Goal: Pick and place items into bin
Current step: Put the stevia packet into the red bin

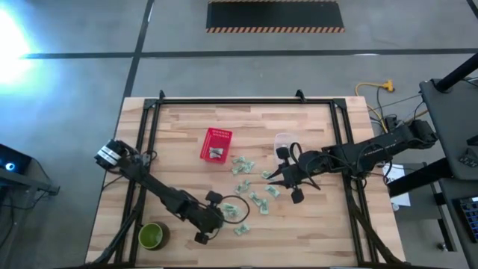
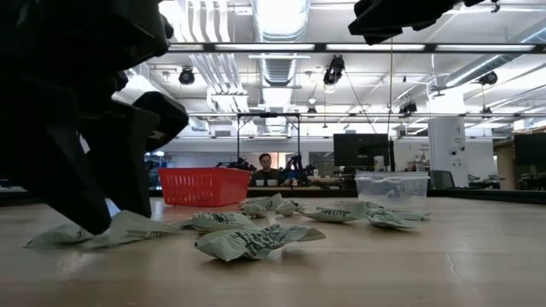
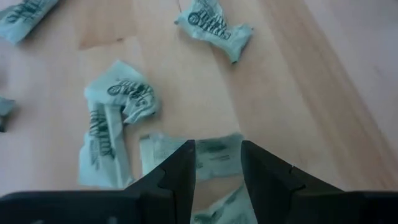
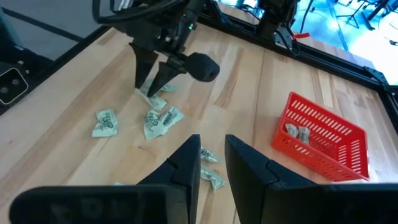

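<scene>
1. Left gripper [image 1: 228,212] sits low at about 6 o'clock on the table [image 1: 321,232], fingers [image 3: 180,177] down on the wood, straddling one green-and-white packet [image 3: 214,155]. Jaws narrow around it; packet not lifted.
2. Right gripper [image 1: 275,174] hangs above the table right of centre, at 3 o'clock from the packet scatter. Jaws narrow with a slim gap; nothing seen between them.
3. Loose packets [image 1: 250,190] are spread across the table centre, between the two grippers.
4. Red basket [image 1: 216,144] stands at 11 o'clock from the scatter; a few packets [image 4: 297,133] lie inside.
5. Clear plastic tub [image 2: 391,188] stands just behind the right gripper.
6. Green bowl [image 1: 151,236] sits at 7 o'clock, near the front edge.
</scene>
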Motion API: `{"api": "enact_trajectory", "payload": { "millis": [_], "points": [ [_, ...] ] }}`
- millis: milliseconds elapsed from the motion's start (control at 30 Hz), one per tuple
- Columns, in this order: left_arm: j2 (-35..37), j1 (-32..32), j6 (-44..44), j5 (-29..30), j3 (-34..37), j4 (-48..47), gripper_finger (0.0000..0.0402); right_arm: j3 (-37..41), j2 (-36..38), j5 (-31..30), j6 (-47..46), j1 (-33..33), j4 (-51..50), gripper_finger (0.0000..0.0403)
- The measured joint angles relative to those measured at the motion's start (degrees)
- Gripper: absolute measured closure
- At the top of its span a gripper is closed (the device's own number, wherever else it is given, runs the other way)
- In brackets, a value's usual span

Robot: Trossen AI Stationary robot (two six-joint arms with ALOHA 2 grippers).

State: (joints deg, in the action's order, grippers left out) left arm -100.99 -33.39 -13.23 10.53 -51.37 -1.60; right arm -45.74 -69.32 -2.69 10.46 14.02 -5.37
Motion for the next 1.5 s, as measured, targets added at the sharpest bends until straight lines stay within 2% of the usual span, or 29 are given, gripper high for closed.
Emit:
{"api": "enact_trajectory", "payload": {
  "millis": [300,600,867,1100,1500],
  "points": [
    [0.7,-0.3,0.3,-1.2,-0.8,-1.6,0.0290,0.0,0.0,0.0,-0.4,0.0,-0.2,0.0339],
    [2.1,-0.3,1.6,0.5,-0.8,-9.2,0.0290,0.0,0.0,0.1,-1.1,0.0,-0.2,0.0342],
    [6.0,-0.5,-1.6,0.5,-3.2,-16.7,0.0290,0.0,0.0,0.1,-1.5,0.0,-0.2,0.0341],
    [5.5,-0.4,-7.4,-1.3,-2.8,-20.7,0.0288,0.1,0.0,0.1,-1.5,0.0,-0.2,0.0343],
    [3.2,-0.4,-7.4,-1.0,-2.8,-20.4,0.0206,0.1,0.0,0.1,-1.5,0.0,0.0,0.0346]
  ]
}}
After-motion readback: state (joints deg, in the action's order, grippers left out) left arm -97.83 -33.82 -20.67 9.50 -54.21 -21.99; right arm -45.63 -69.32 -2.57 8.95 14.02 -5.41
